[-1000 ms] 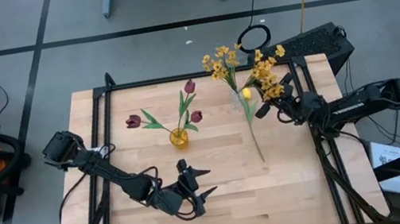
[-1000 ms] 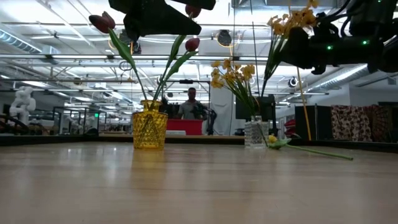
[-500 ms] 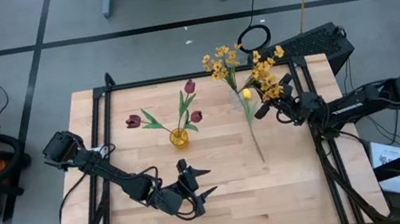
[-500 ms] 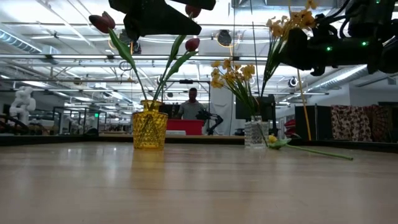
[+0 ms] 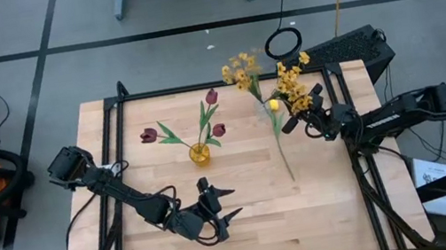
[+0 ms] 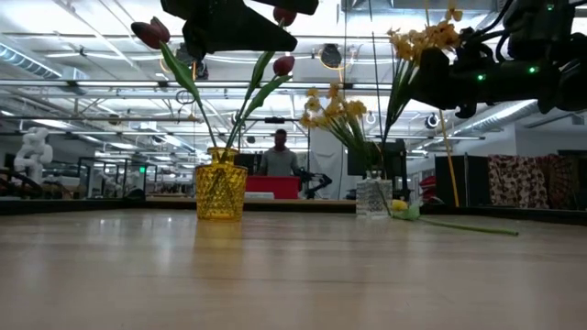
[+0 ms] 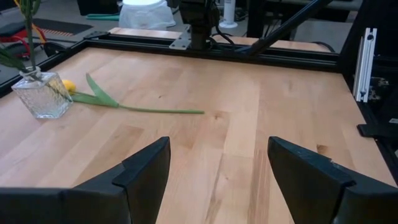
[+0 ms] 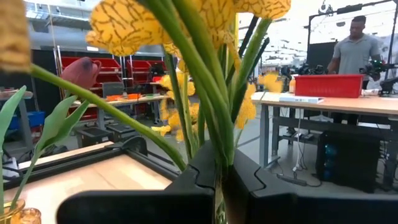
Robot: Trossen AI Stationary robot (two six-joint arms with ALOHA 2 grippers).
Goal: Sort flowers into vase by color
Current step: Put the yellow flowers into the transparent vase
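A spray of small yellow blossoms [image 5: 292, 87] is held by its stem in the closed right pincer [image 5: 301, 118], above the clear vase [image 6: 373, 197], blossoms pointing to the far edge of the tabletop [image 5: 253, 201]. The yellow tulip [image 5: 274, 105] lies flat beside the vase, stem towards the near edge. The left pincer [image 5: 225, 205] is wide open and holds nothing.

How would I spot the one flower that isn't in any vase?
Look at the wooden table and find the small clear glass vase near its right side. A lone yellow tulip lies flat beside that vase, its green stem stretching out across the wood. Every other flower stands upright; this one lies down.
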